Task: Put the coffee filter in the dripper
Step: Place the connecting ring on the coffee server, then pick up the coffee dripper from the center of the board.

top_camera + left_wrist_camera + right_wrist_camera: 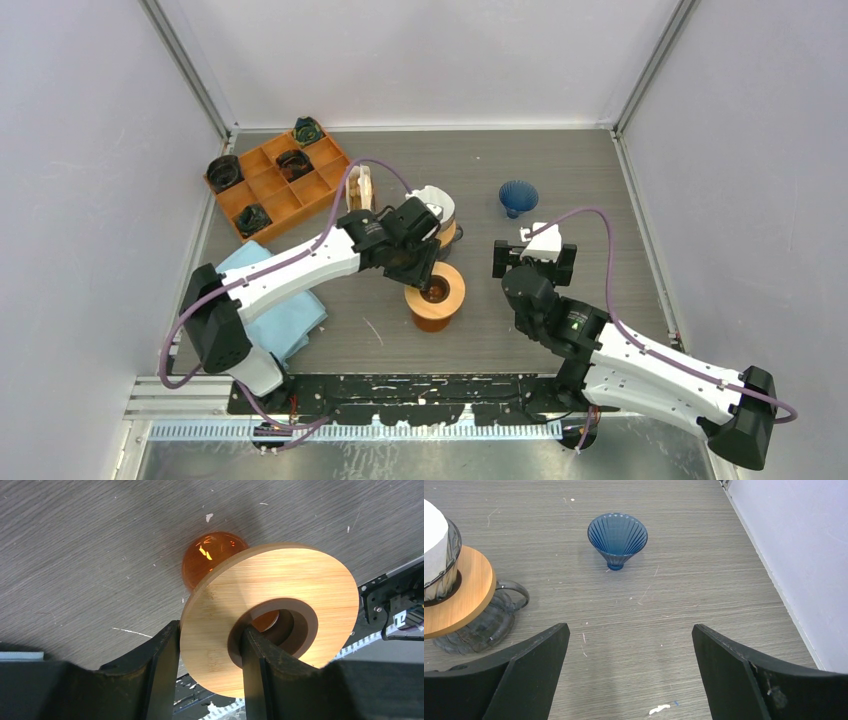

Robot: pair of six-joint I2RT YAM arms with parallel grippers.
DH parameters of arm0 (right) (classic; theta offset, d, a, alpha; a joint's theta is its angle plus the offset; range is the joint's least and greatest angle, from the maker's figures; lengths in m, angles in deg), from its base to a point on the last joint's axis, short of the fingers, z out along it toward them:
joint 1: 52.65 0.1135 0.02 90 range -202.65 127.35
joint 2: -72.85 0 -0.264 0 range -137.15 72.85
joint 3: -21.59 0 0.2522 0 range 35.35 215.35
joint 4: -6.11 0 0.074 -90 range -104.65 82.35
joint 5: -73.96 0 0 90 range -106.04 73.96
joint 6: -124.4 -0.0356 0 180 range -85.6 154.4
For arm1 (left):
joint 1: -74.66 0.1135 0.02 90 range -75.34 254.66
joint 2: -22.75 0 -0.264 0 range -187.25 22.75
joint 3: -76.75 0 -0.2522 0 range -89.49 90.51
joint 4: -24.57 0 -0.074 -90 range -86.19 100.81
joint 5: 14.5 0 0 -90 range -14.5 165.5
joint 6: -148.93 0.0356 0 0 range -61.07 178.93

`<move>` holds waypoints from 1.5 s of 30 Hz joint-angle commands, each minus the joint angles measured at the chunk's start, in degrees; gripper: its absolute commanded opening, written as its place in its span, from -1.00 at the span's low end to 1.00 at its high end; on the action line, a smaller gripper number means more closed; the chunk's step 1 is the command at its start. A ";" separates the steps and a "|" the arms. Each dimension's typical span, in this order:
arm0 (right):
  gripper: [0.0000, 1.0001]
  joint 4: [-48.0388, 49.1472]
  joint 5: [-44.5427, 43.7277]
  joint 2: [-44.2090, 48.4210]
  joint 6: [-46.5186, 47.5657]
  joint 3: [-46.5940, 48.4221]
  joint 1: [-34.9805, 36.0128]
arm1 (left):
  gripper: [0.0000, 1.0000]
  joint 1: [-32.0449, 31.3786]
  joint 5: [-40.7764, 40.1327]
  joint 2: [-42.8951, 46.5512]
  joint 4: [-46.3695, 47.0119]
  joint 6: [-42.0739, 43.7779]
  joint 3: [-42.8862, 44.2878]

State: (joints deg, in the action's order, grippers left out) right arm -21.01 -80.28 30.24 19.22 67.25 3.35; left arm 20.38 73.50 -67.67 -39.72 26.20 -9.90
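Centre frame, left tool (209, 642) clamped on wooden ring (280, 585); right tool (630, 630) spread wide over desk (704, 605), blue ribbed dripper (617, 537) at upper centre.

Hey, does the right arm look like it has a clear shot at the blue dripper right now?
Probably yes. The right gripper is open and empty, the blue dripper stands straight ahead of it, and nothing lies between them.
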 commanded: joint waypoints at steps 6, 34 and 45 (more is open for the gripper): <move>1.00 1.76 -1.50 0.36 -1.08 0.32 -0.20 | -0.23 -0.30 -3.33 -0.37 0.08 0.65 2.79; 1.00 1.65 16.82 -1.65 -0.45 4.93 -13.97 | 0.49 -0.23 -5.71 7.81 2.16 0.73 1.10; 1.00 0.54 35.35 -14.02 -1.47 14.17 -32.93 | 0.72 4.72 -10.22 16.42 2.97 2.33 -3.89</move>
State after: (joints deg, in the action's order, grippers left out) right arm -21.47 -52.90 19.55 18.78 76.04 -25.02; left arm 22.42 65.85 -55.12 -38.93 27.21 -11.58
